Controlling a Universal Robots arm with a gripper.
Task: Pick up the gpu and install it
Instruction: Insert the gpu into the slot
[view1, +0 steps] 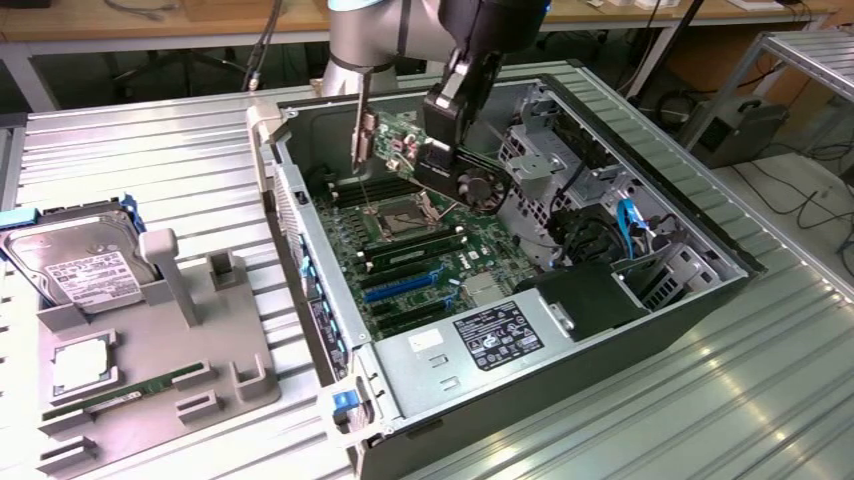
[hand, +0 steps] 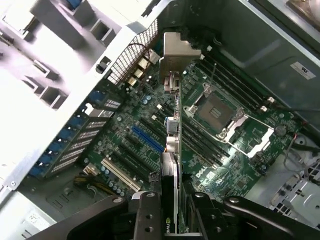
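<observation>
The gpu (view1: 400, 143) hangs on edge above the open computer case (view1: 687, 300), over the motherboard (view1: 427, 265). It shows a green board, a black fan side and a silver bracket (view1: 360, 128) at the end toward the exterior view's left. My gripper (view1: 447, 150) is shut on the card's upper edge. In the wrist view the gpu (hand: 171, 145) runs edge-on away from my gripper (hand: 172, 205), its bracket (hand: 176, 52) at the far end, above the board's slots. The blue slot (hand: 147, 139) lies just beside the card's line. The card hangs apart from the motherboard.
The bare CPU socket (view1: 400, 220) sits under the card, and a power supply (view1: 494, 335) fills the case's near end. Drive cages and cables (view1: 587, 200) crowd the exterior view's right. Outside the case, a grey fixture (view1: 147, 340) holds a hard drive (view1: 74, 265) and a RAM stick (view1: 127, 390).
</observation>
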